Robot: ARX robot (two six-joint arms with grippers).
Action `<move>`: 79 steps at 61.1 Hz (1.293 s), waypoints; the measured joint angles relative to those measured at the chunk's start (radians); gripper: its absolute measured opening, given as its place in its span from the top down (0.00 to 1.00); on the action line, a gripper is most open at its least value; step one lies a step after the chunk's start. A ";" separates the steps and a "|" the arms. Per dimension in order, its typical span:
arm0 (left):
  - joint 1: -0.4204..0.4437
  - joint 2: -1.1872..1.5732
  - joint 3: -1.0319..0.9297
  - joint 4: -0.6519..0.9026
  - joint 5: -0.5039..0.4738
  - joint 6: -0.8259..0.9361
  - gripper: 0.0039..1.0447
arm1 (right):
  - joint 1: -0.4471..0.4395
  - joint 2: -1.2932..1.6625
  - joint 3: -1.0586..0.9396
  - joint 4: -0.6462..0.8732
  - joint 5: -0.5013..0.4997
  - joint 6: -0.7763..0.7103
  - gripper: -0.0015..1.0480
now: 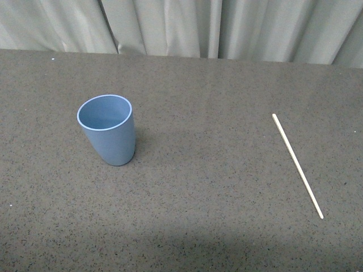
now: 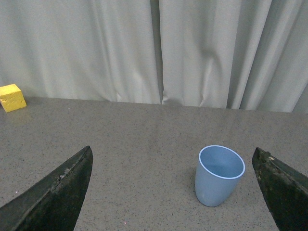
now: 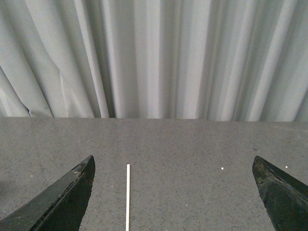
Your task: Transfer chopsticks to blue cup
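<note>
While neither arm is showing in the front view, I am reading the table [image 1: 204,226] clearly from there. The blue cup [image 1: 106,129] is standing upright on the robot's left side, its open mouth facing up. The chopsticks [image 1: 297,165], a single thin pale stick, is lying flat on the dark speckled surface over on the right side, well apart from the cup. It is running on a slant, its far end sitting closer to the middle of the table and its near end angling out toward the right edge.

From the left wrist camera I am looking past the left gripper [image 2: 172,151], whose two dark fingers [image 2: 57,192] are standing wide apart with only bare tabletop between them. The cup is sitting ahead of the claw, nearer one finger than the other, and apart from both. A small yellow block [image 2: 12,97] is resting far back by the foot of the grey curtain [image 2: 120,48].

From the right wrist camera I am seeing the right gripper [image 3: 173,158] spread just as widely and gripping nothing. The stick is lying on the table ahead of it, nearer one finger than the other, pointing away toward the curtain and clear of both fingers.
</note>
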 joint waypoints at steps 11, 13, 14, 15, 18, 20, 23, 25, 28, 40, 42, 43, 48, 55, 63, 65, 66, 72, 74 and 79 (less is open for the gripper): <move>0.000 0.000 0.000 0.000 0.000 0.000 0.06 | 0.000 0.000 0.000 0.000 0.000 0.000 0.09; 0.000 0.000 0.000 0.000 0.000 0.000 0.06 | 0.000 0.000 0.000 0.000 0.000 0.000 0.09; 0.000 0.000 0.000 0.000 0.000 0.000 0.06 | 0.000 0.000 0.000 0.000 0.000 0.000 0.09; 0.000 0.000 0.000 0.000 0.000 0.000 0.06 | 0.000 0.000 0.000 0.000 0.000 0.000 0.09; 0.000 0.000 0.000 0.000 0.000 0.000 0.06 | 0.000 0.000 0.000 0.000 0.000 0.000 0.09; 0.000 0.000 0.000 0.000 0.000 0.000 0.06 | 0.000 0.000 0.000 0.000 0.000 0.000 0.09; 0.000 0.000 0.000 0.000 0.000 0.000 0.06 | 0.000 0.000 0.000 0.000 0.000 0.000 0.09; 0.000 0.000 0.000 0.000 0.000 0.000 0.06 | 0.000 0.000 0.000 0.000 0.000 0.000 0.09; 0.000 0.000 0.000 0.000 0.000 0.000 0.06 | 0.000 0.000 0.000 0.000 0.000 0.000 0.09; 0.000 0.000 0.000 0.000 0.000 0.000 0.06 | 0.000 0.000 0.000 0.000 0.000 0.000 0.09; 0.000 0.000 0.000 0.000 0.000 0.000 0.06 | 0.007 0.013 0.004 -0.012 0.033 -0.031 0.09; 0.000 0.000 0.000 0.000 0.000 0.000 0.06 | 0.008 0.020 0.006 -0.012 0.040 -0.047 0.09; 0.000 0.000 0.000 0.000 -0.001 0.000 0.06 | 0.006 0.203 0.030 0.089 0.085 -0.213 0.09; 0.000 0.000 0.000 0.000 0.000 0.000 0.06 | 0.000 0.588 0.132 0.260 0.034 -0.303 0.09; 0.000 0.000 0.000 0.000 0.000 0.000 0.06 | 0.004 1.031 0.307 0.299 -0.004 -0.285 0.09; 0.000 0.000 0.000 0.000 0.000 0.000 0.06 | 0.006 1.123 0.345 0.283 -0.014 -0.277 0.09; 0.000 0.000 0.000 0.000 0.000 0.000 0.06 | 0.007 1.181 0.369 0.275 -0.017 -0.270 0.09; 0.000 0.000 0.000 0.000 0.000 0.000 0.06 | 0.020 1.475 0.513 0.194 -0.046 -0.214 0.09; 0.000 0.000 0.000 0.000 0.000 0.000 0.06 | 0.028 1.550 0.559 0.165 -0.048 -0.206 0.09; 0.000 0.000 0.000 0.000 0.000 0.000 0.06 | 0.047 1.711 0.686 0.055 -0.079 -0.173 0.09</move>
